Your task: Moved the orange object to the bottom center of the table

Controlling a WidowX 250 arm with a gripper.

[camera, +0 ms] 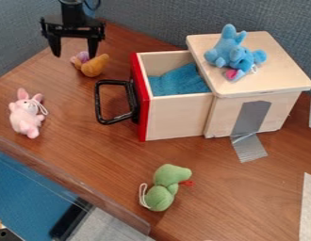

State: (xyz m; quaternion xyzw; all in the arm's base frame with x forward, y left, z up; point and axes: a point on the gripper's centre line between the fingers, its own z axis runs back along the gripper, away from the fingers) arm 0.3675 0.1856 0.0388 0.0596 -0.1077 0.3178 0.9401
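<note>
Well, the orange toy lies on the brown wooden table in the upper left of the frame, a purplish part showing at its left end. Right above it in the view hangs the black gripper, pointing down, its jaws spread wide with a gap between them. The right-hand tip, as seen here, overlaps the toy's upper edge; whether the two touch, I cannot tell.

Below and to the left of the orange toy, near the left edge of the frame, there's a pink rabbit toy with a white loop of string by its head. To the right of the orange toy, a black handle sticks out from the red front of a wooden drawer. The drawer is pulled open, and a blue cloth lies inside. It belongs to a pale wooden box in the upper right, with a blue plush toy sitting on top. Grey tape runs down the box's side onto the table. Farther down, at the lower center, lies a green toy with a red bit near its head and a white loop.
</note>
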